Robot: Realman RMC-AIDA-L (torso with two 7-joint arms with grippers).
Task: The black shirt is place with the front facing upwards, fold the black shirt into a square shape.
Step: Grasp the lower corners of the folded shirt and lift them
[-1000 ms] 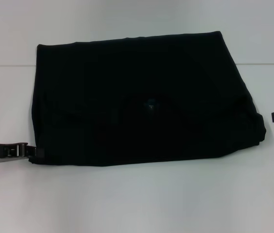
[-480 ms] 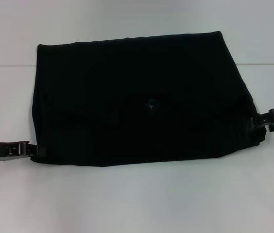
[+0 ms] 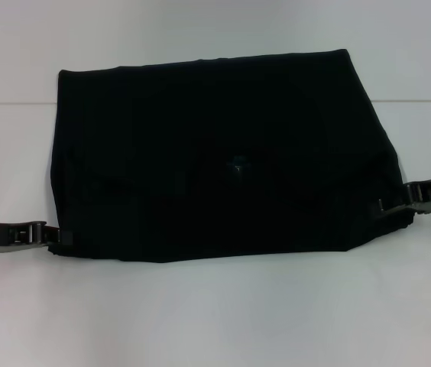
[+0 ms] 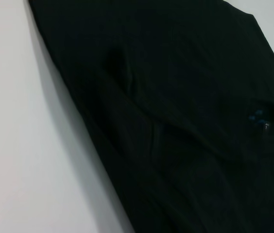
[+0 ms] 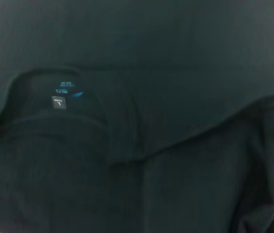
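My right gripper [image 3: 395, 200] has been sliding in from the side, and now its fingers are reaching onto the shirt's [image 3: 223, 153] near right corner. I cannot tell if they are squeezing it yet. My left gripper [image 3: 53, 235] is staying at the near left corner, fingers touching the cloth; I cannot tell if they are closed either. The shirt is lying flat, already half folded, in the middle of the white tabletop [image 3: 215, 313]. I think both sides are getting ready for the next fold.
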